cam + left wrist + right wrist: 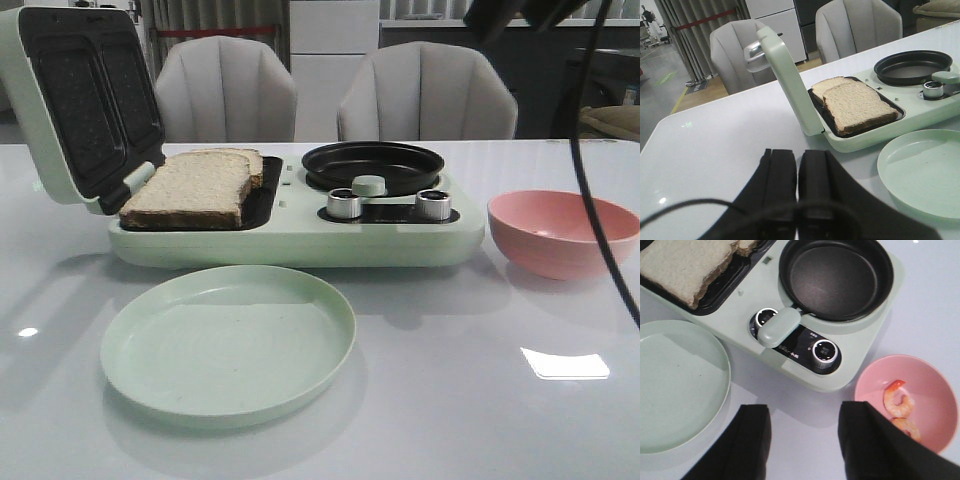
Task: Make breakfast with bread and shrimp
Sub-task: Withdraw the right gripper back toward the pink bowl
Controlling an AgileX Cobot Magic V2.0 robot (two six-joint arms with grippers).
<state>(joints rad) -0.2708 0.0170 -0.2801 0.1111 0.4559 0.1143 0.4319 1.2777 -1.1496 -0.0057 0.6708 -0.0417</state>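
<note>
Two slices of bread [195, 188] [857, 105] [685, 265] lie overlapping in the open tray of the pale green breakfast maker [300, 245]. In the right wrist view, two shrimp [898, 402] rest in the pink bowl [935, 385] [563, 232]. My right gripper [805, 410] hovers open above the table, between the bowl and the green plate [675, 385], with nothing between its fingers. My left gripper [797, 152] is shut and empty, over bare table to the left of the maker. Only part of my right gripper shows in the front view.
The maker's lid [75, 100] [787, 82] stands upright at its left end. A round black pan [373, 165] [835, 277] sits on its right half behind two knobs [344, 204]. The green plate [228, 340] lies in front. A cable [600, 220] hangs at right. Two chairs [225, 90] stand behind.
</note>
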